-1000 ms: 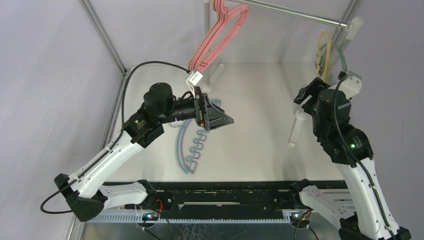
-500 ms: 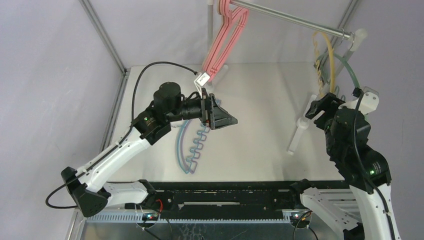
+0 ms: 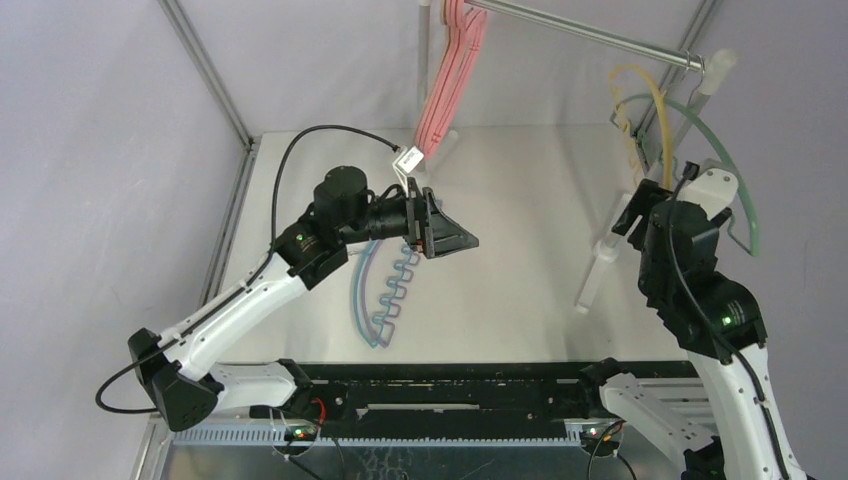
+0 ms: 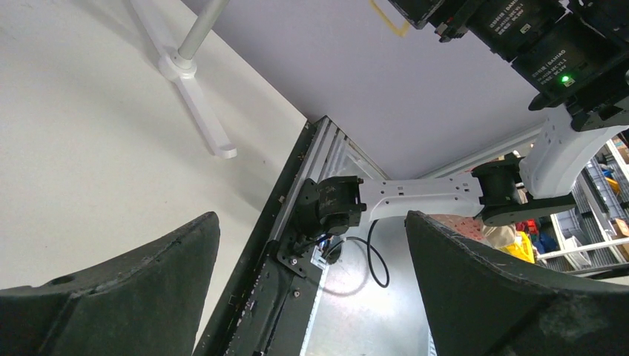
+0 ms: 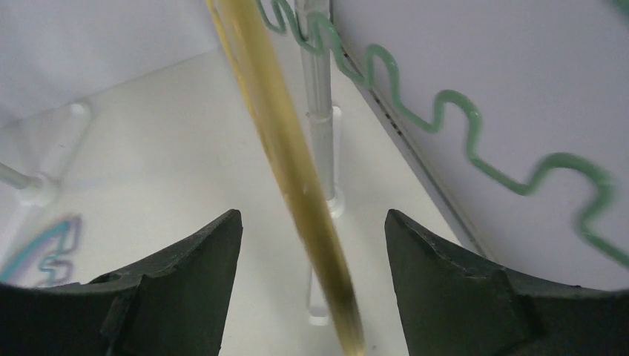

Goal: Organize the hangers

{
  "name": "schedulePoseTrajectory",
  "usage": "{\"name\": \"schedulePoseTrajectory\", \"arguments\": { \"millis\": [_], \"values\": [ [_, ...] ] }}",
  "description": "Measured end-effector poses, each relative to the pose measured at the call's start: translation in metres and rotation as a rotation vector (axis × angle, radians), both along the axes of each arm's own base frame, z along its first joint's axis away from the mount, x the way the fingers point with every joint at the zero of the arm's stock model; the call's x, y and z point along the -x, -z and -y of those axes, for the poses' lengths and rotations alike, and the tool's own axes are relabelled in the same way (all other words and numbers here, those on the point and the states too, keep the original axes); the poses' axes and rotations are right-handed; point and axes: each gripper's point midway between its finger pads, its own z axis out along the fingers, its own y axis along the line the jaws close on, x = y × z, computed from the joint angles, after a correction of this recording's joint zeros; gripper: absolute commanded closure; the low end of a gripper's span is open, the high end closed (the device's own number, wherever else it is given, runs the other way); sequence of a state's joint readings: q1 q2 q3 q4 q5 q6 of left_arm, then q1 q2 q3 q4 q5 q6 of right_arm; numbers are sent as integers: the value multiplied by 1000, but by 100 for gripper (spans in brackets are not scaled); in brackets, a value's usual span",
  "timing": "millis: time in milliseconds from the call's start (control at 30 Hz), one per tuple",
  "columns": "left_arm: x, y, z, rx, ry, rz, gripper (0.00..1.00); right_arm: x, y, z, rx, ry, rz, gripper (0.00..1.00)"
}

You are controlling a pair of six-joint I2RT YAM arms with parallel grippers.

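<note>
Hangers (image 3: 452, 60) are split between the counter (image 3: 520, 180) and the rail (image 3: 590, 35), so read them outward from your hands. The rail runs above and beyond both hands, and hooking over it keeps each kind bunched together. The pink hangers (image 3: 445, 100) hang just above and beyond your left hand (image 3: 465, 240), which is spread wide, empty and aimed sideways. The green hanger (image 3: 735, 185) hangs just right of your right hand (image 5: 311, 216), apparently hooked near the rail's end. The yellow hanger (image 5: 297, 170) passes between that hand's fingers. They stand apart without touching it, likely so a squeeze would catch it. The blue and purple pair (image 3: 378, 295) lies flat beneath your left hand, probably next to be hung.
</note>
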State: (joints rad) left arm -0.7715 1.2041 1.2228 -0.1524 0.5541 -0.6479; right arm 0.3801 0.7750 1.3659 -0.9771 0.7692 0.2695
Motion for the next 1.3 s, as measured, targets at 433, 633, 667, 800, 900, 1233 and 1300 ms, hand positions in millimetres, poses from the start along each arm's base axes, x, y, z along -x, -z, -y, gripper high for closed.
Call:
{"name": "schedulePoseTrajectory", "arguments": {
  "millis": [433,633,667,800,900,1233,1300],
  "values": [
    [-11,21,12,-37,7,-39,0,-2,17,8,135,-6,-57,22],
    [-15,26,16,-48,7,-51,1,1,11,9,144,-21,-32,22],
    [-15,26,16,-48,7,-51,1,1,10,9,144,-24,-26,22],
    [-15,26,16,-49,7,-50,0,9,-3,11,129,-35,38,23],
    [-16,27,16,-51,7,-49,0,23,-18,16,100,-36,126,24],
    [-25,50,24,-96,10,-76,0,66,-70,28,12,-62,428,23],
    [-26,55,26,-104,11,-83,1,64,-76,23,6,-91,452,23]
  ]
}}
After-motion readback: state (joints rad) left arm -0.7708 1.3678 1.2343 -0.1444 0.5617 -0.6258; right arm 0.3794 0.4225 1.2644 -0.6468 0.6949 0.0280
